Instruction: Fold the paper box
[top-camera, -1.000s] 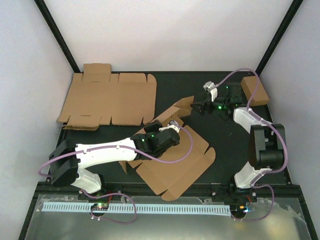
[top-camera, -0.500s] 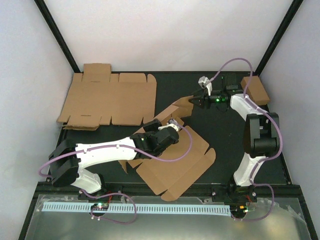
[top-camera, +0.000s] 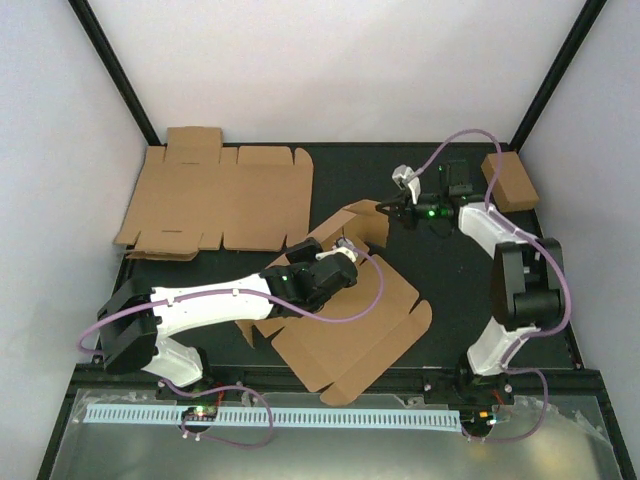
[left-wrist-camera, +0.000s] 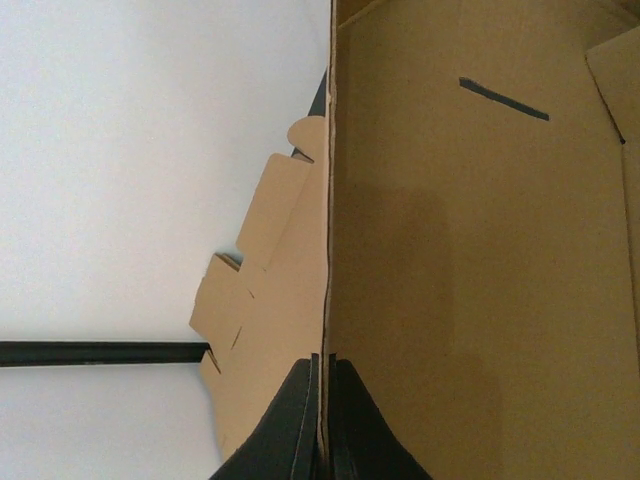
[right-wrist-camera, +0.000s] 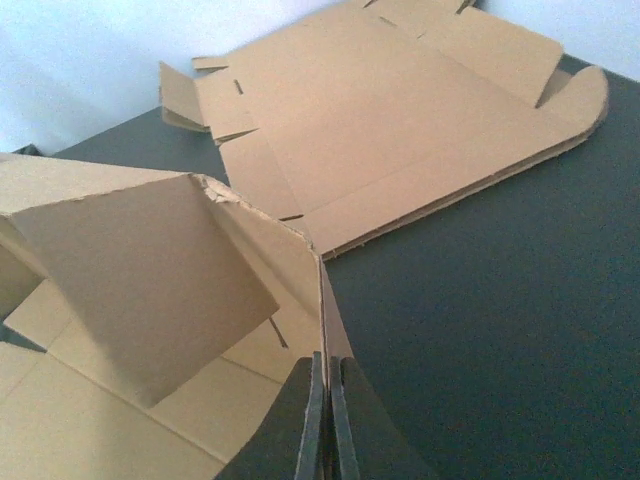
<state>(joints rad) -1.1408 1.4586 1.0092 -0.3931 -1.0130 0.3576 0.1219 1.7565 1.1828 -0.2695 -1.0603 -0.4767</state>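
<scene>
The paper box (top-camera: 350, 325) is a brown die-cut cardboard sheet lying mid-table, its far panels (top-camera: 355, 222) lifted. My left gripper (top-camera: 345, 250) is shut on the edge of a raised panel; in the left wrist view the black fingers (left-wrist-camera: 300, 430) pinch that thin edge, with the panel's inner face (left-wrist-camera: 480, 250) to the right. From the right, my right gripper (top-camera: 390, 212) is shut on the far flap. In the right wrist view the gripper (right-wrist-camera: 324, 420) clamps the flap's edge (right-wrist-camera: 322, 300), and a folded side panel (right-wrist-camera: 130, 270) stands to its left.
A second flat die-cut sheet (top-camera: 220, 200) lies at the back left, also seen as the flat sheet (right-wrist-camera: 400, 110) in the right wrist view. A small closed brown box (top-camera: 510, 180) sits at the back right corner. Black frame posts rise at both back corners.
My right gripper, open a second ago, has closed on the far flap's edge and its arm has shifted. The left arm keeps its hold and has barely moved.
</scene>
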